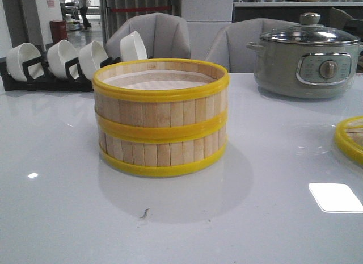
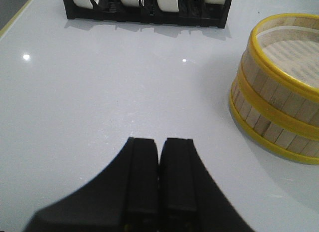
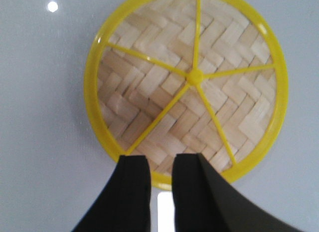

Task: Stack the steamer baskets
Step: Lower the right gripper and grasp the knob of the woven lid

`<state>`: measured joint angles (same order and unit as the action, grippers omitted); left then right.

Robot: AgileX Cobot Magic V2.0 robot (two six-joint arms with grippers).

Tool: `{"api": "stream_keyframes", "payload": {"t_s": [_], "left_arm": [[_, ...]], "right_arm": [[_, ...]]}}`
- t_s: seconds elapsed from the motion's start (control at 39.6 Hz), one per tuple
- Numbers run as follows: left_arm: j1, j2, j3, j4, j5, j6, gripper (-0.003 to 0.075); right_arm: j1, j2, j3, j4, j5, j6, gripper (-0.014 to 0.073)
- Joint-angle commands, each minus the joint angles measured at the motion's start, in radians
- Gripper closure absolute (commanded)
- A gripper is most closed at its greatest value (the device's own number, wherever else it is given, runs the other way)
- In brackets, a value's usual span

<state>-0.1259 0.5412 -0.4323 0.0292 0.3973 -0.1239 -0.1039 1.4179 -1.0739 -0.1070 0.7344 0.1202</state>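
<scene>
- Standing at the middle of the front view, two baskets (image 1: 161,117) are already stacked on the white table (image 1: 68,218), rims lined up; only the woven lid (image 1: 350,139) at the right edge looks left to place.
- Hovering over the lid (image 3: 187,87) in the right wrist view, the right pincer (image 3: 160,167) has its jaws a little apart and grips nothing; its tips sit above the lid's near rim.
- Resting low over bare table, the left pincer (image 2: 159,157) is closed and empty, with the stack (image 2: 276,87) at the right of that frame, well apart.
- Doing the step well probably means opening wider, nipping the yellow rim or the centre hub (image 3: 194,76) squarely, and lifting the lid flat.
- Lowering it centred on the top rim should keep the stack from shifting.
- A pot (image 1: 306,57) and a bowl rack (image 1: 62,62) stand behind, out of the way.
</scene>
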Motion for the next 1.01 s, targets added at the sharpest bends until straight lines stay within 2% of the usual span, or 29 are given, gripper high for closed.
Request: {"api": "stream_keyframes", "payload": {"t_s": [0.0,0.4,0.63,0.99], "left_arm": [[-0.008,0.001,-0.03,0.002,-0.088,-0.007,0.0637],[-0.008,0.001,-0.03,0.002,-0.088,-0.007,0.0637],[-0.008,0.001,-0.03,0.002,-0.088,-0.007,0.0637],[-0.008,0.001,-0.03,0.002,-0.088,-0.007,0.0637]], "right_arm": [[-0.017,-0.028,-0.037,-0.03,-0.119,-0.001,0.0344],[-0.118,0.098,-0.056,-0.025,-0.092,0.002,0.033],[-0.12,0.22,-0.177,0.001,-0.008,0.002,0.0176],[-0.12,0.347,-0.284,0.009,0.028,0.002,0.0183]]}}
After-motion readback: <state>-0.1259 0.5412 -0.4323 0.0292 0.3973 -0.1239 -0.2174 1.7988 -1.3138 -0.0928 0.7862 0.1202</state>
